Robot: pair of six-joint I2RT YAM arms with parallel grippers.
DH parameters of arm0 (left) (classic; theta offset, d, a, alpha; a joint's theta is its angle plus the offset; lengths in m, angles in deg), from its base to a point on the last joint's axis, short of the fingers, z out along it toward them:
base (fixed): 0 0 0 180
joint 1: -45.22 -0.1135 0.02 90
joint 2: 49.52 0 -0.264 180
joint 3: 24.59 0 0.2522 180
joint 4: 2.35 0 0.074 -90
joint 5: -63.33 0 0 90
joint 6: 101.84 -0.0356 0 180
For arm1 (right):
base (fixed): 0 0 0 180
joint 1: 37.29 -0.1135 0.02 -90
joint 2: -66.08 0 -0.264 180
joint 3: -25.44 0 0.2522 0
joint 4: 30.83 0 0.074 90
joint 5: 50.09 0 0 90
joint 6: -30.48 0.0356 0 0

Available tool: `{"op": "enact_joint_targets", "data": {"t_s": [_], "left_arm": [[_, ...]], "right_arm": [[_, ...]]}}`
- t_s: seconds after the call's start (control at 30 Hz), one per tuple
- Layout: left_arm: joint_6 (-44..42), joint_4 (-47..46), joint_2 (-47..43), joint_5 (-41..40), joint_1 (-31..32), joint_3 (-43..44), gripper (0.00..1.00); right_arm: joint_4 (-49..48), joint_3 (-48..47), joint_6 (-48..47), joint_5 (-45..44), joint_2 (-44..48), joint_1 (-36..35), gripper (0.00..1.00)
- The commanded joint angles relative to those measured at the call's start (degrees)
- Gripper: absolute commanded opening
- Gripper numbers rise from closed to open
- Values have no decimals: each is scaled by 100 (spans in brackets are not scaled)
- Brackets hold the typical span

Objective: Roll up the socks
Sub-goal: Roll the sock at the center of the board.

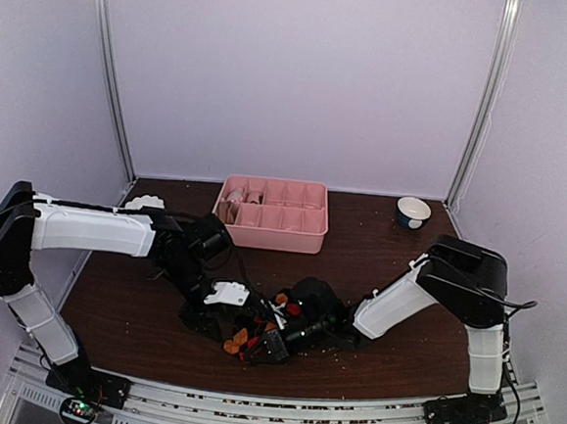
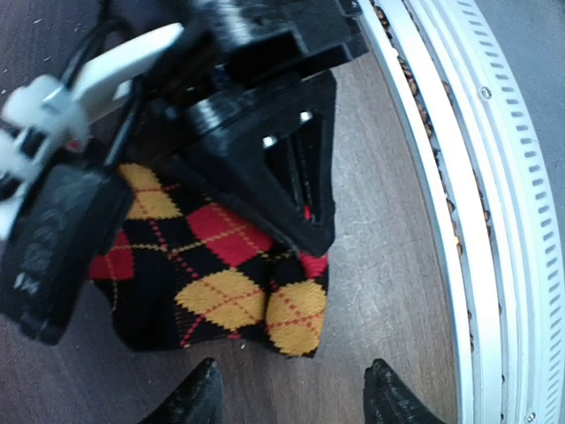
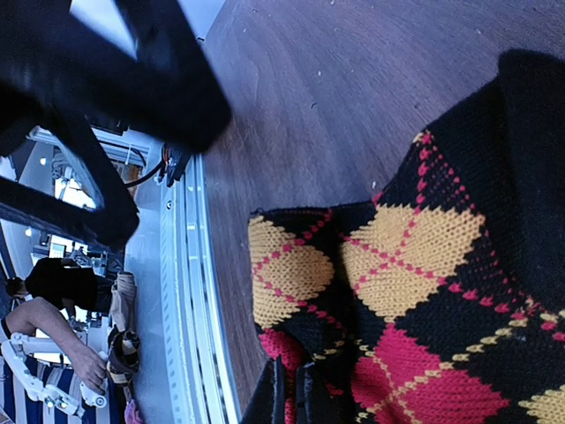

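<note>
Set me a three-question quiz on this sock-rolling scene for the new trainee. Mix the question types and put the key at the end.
1. True or false: the left gripper stands open, with nothing between its fingers.
2. Which gripper pinches the argyle sock? A) the left gripper B) the right gripper C) neither
3. Fill in: the compartment tray is coloured ___.
Key: 1 true; 2 B; 3 pink.
</note>
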Motion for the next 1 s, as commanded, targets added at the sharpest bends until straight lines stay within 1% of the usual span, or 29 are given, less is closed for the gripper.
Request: {"op": "enact_joint_targets", "data": {"t_s": [0.0, 0.13, 0.2, 0.43, 0.47, 0.57, 0.6, 0.67, 0.7, 0.73, 0.8, 0.87, 0.9, 0.97], "left_arm": [[-347, -105, 199, 89, 190, -87, 54], [-367, -209, 484, -33, 481, -28, 51], [-312, -267, 652, -250, 600, 27, 47], [-54, -344, 1296, -1025, 660, 424, 40], [-34, -337, 1324, -1068, 660, 454, 38], [-11, -341, 1320, -1092, 668, 500, 24], [-5, -315, 1330, -1078, 673, 522, 19], [6, -176, 1428, -1024, 677, 638, 6], [42, -100, 1502, -1005, 677, 708, 0], [79, -18, 1582, -971, 677, 782, 0], [155, 173, 1752, -832, 657, 934, 0], [215, 450, 1981, -702, 630, 1141, 0], [274, 570, 2107, -670, 608, 1254, 0], [336, 791, 2333, -594, 546, 1463, 0]], "right_arm": [[1972, 686, 154, -770, -787, 276, 0], [1954, 734, 151, -804, -811, 285, 0], [1948, 756, 145, -813, -763, 289, 0], [1958, 813, 74, -796, -706, 312, 0], [1945, 832, 65, -802, -706, 327, 0], [1911, 890, 45, -822, -693, 366, 0], [1932, 902, 10, -853, -681, 386, 0], [1984, 941, -105, -1027, -583, 420, 1], [2017, 976, -164, -1200, -486, 429, 7], [2011, 1030, -223, -1371, -363, 437, 12], [1819, 1182, -328, -1558, -132, 463, 15], [1711, 1274, -407, -1819, 70, 464, 22], [1596, 1368, -418, -1959, 186, 466, 25], [1170, 1629, -398, -2158, 436, 467, 29]]}}
